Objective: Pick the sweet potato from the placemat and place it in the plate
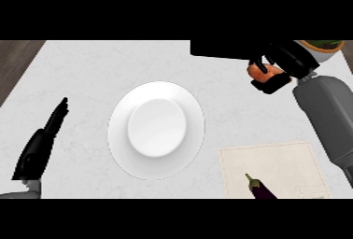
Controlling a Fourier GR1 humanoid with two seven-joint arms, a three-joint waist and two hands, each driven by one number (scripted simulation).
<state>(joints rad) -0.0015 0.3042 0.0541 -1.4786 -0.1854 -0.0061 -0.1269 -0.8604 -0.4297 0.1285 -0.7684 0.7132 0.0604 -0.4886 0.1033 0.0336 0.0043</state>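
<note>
My right hand (281, 65) is raised at the upper right, its fingers curled round an orange sweet potato (257, 73) that shows only partly between them. It hangs to the right of the white plate (121, 140), well above the beige placemat (276, 163) at the lower right. The plate lies in the middle of the counter with nothing on it. At the left edge my left hand (43, 142) rests open, fingers straight and pointing away from me.
A dark purple eggplant (260, 188) lies on the placemat's near edge. A potted plant in a white pot (324, 51) stands at the far right corner. The dark shape at the counter's back edge is part of my raised right hand.
</note>
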